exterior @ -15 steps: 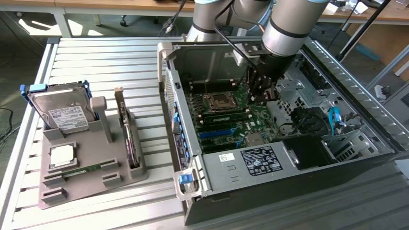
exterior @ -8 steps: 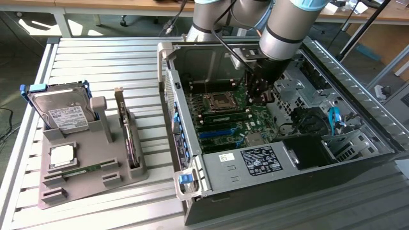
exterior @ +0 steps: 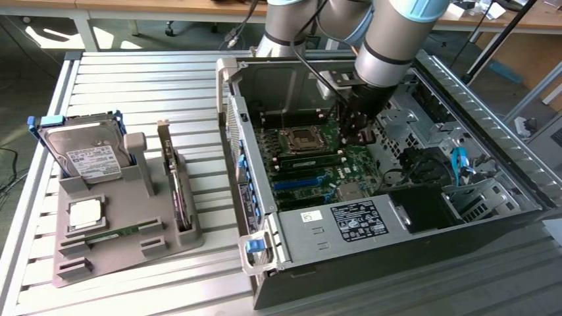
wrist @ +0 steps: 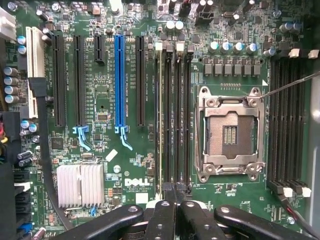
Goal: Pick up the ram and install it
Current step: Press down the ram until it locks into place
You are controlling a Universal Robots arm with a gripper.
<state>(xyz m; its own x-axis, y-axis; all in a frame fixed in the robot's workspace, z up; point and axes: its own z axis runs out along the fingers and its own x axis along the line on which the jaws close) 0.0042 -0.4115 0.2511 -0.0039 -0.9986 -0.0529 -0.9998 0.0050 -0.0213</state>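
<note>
End effector (exterior: 362, 135) is down inside the open PC case (exterior: 491, 164), over the motherboard (exterior: 316, 178), next to the CPU socket (exterior: 305, 139). In the wrist view the end effector (wrist: 175, 190) has its two black fingers (wrist: 162, 210) pressed together, no gap, nothing visibly clamped between them. The tips sit right at one end of the memory slots (wrist: 175, 115), which lie side by side between the socket (wrist: 230, 132) and the black and blue expansion slots (wrist: 119, 80).

One slot in that bank has a thin pale edge running its full length. Can't tell if that's a seated stick.

A ram (exterior: 114, 234) lies flat in the grey parts holder (exterior: 167, 247) on the slatted table (exterior: 149, 85), at the exterior view's left and well apart from the case. It is a green strip whose long axis runs diagonally, one end toward the holder's near corner, the other toward the case.

Same holder also carries a hard drive (exterior: 83, 155) standing tilted in its blue frame, a square silver processor (exterior: 85, 212) lying flat just behind the ram, and an expansion card (exterior: 176, 191) standing on edge.
</note>
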